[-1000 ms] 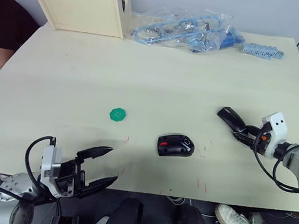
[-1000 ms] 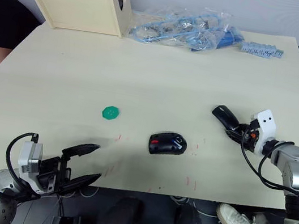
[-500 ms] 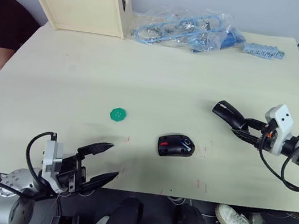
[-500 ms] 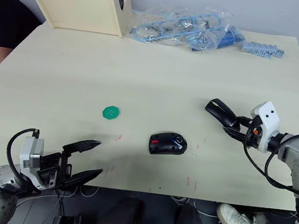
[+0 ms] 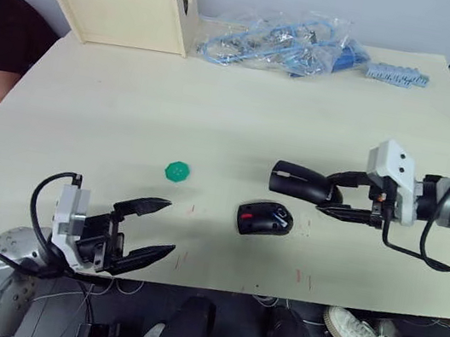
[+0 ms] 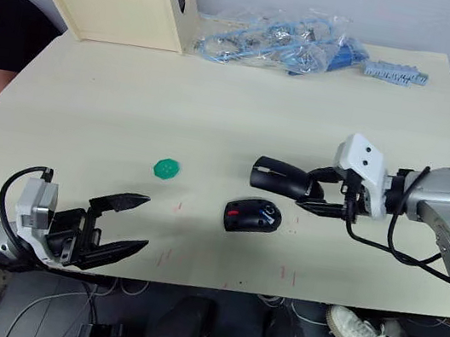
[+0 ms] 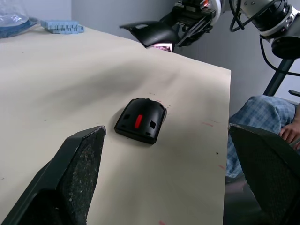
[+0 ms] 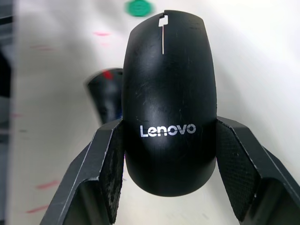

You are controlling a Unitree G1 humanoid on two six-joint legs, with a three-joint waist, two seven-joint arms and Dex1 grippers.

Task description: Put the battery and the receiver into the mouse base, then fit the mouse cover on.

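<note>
- Black glossy cover [image 8: 168,108] sits clamped between the right gripper's [image 5: 334,199] two fingers, held above the table [image 5: 243,111], off its surface.
- White "Lenovo" lettering shows on the cover in the right wrist view.
- Base [image 5: 264,219] lies on the table, just below and in front of the held cover, apart from it; a red mark shows on its top, and a blue-and-white bit lies in its open compartment.
- Left gripper [image 5: 149,227] hovers at the table's near edge with its fingers spread wide, holding nothing, well apart from the base.
- Green disc [image 5: 177,172] lies left of the base.
- Wooden box [image 5: 118,8] and bagged blue cables [image 5: 276,43] sit at the far edge.
</note>
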